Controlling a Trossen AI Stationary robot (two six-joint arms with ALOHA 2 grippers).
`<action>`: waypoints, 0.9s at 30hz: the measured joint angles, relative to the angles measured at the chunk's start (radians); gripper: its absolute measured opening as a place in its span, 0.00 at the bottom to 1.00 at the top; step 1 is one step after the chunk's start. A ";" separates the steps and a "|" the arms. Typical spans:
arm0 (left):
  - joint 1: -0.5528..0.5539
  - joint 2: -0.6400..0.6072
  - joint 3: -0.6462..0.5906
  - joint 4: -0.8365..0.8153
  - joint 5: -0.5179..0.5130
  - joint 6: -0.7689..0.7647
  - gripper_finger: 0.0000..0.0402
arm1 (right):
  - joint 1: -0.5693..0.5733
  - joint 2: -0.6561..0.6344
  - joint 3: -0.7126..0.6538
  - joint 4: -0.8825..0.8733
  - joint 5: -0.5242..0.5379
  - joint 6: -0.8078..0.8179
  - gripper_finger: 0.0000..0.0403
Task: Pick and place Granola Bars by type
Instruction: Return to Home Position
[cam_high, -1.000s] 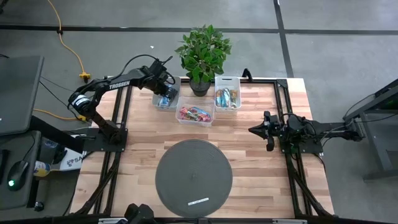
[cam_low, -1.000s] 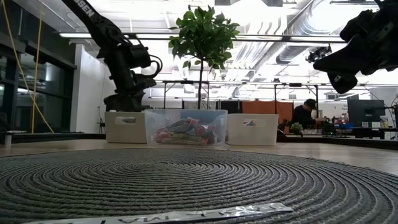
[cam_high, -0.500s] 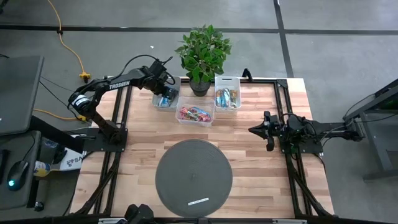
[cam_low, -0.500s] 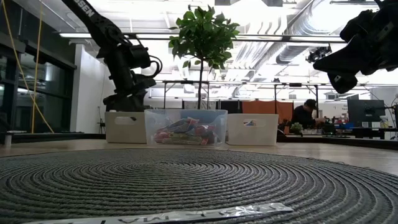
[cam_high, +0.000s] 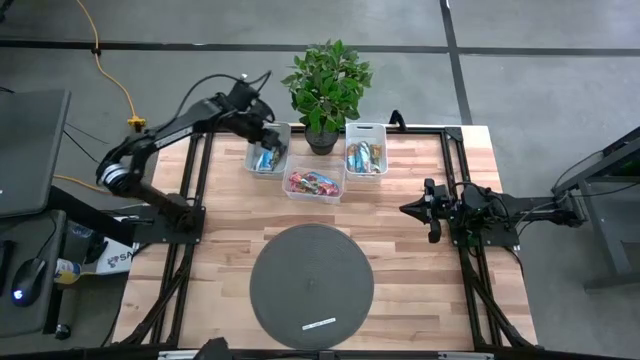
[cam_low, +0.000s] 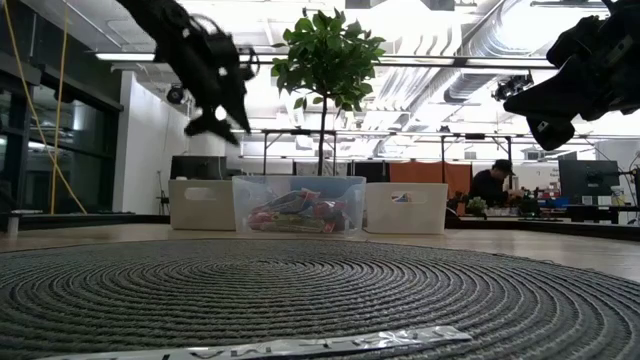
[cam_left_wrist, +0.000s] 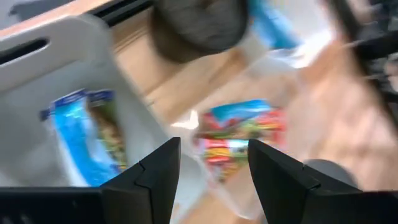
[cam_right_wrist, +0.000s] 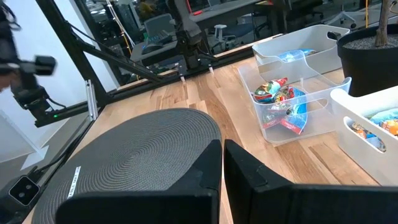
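Observation:
Light blue granola bars (cam_left_wrist: 81, 130) lie in the left white bin (cam_high: 268, 157). Red/pink bars (cam_left_wrist: 239, 130) fill the clear middle bin (cam_high: 313, 184). Tan-orange bars (cam_high: 364, 157) lie in the right white bin (cam_high: 365, 140). My left gripper (cam_left_wrist: 214, 168) hangs open above the left bin, tilted down, with nothing between its fingers; it also shows high in the low view (cam_low: 215, 112). My right gripper (cam_right_wrist: 222, 168) waits shut at the table's right side (cam_high: 408, 209), pointing level toward the left.
A potted plant (cam_high: 326, 85) stands between the two white bins at the far edge. A round grey woven mat (cam_high: 311, 285) covers the near middle of the table, with a thin white strip label (cam_high: 319, 324) on it. A person sits in the room beyond.
My left gripper has risen out of the left white bin, most of it in the last half second, and has tipped toward level. The light blue bars stay in that bin.

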 joint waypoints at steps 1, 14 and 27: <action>-0.008 -0.025 0.009 -0.012 0.018 -0.003 0.46 | 0.000 0.000 0.000 0.000 0.000 0.000 0.00; -0.351 -0.433 0.022 -0.035 -0.035 -0.207 0.32 | 0.000 0.000 0.000 0.000 0.000 0.000 0.00; -1.063 -0.496 -0.034 -0.028 -0.591 -0.444 0.04 | 0.000 0.000 0.000 0.000 0.000 0.000 0.00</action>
